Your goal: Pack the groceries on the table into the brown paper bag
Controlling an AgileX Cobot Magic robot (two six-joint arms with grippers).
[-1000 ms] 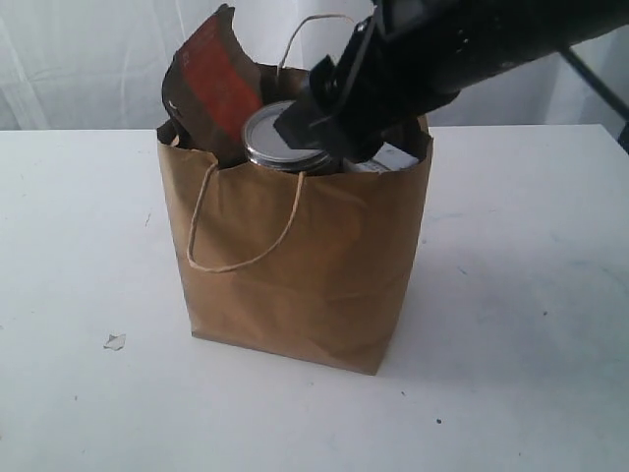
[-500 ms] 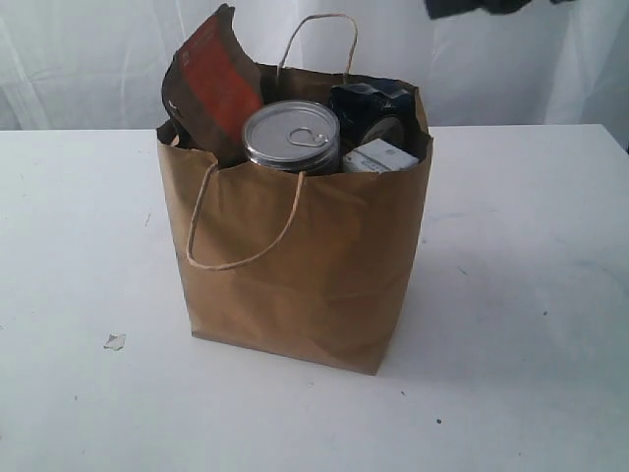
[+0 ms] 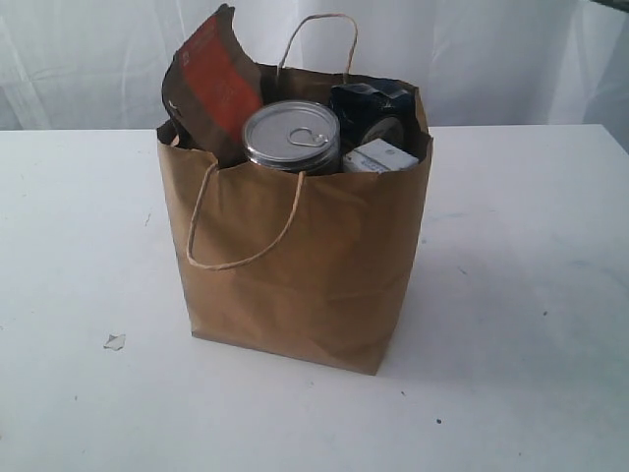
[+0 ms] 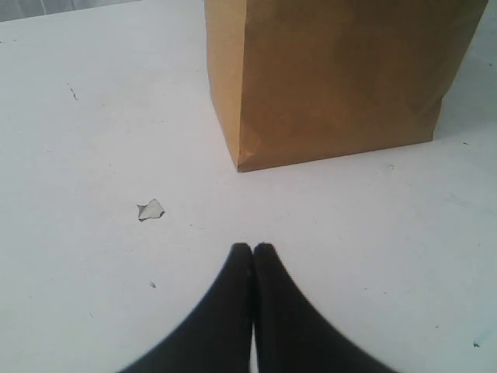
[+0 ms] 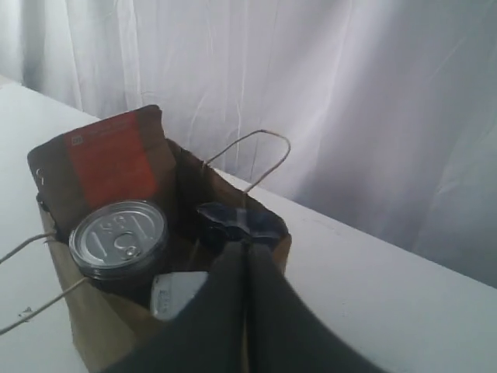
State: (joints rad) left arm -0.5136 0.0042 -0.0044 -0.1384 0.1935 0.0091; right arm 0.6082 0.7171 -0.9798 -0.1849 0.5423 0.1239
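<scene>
The brown paper bag point(image 3: 305, 265) stands upright in the middle of the white table point(image 3: 511, 295). Groceries fill it to the rim: a pull-tab silver can point(image 3: 291, 136), a brown-orange pouch point(image 3: 211, 84) poking up behind it, a small white-blue carton point(image 3: 378, 157) and a dark blue packet end point(image 3: 373, 106). The right wrist view looks down on the same can point(image 5: 118, 235), pouch point(image 5: 105, 167) and carton point(image 5: 177, 294). My right gripper point(image 5: 245, 247) is shut and empty, hovering above the bag. Low over the table stands my left gripper point(image 4: 252, 250), shut and empty, short of the bag's base point(image 4: 334, 85). Only a sliver of my right arm shows in the exterior view.
A small paper scrap point(image 3: 115, 341) lies on the table left of the bag, and it is also the paper scrap point(image 4: 150, 209) ahead of my left gripper. White curtains point(image 3: 108, 59) hang behind the table. One loop handle point(image 3: 241, 221) droops down the bag's front.
My right arm lifted out of the bag and almost left the exterior view, and its gripper went from open to shut. The bag and its contents stayed put.
</scene>
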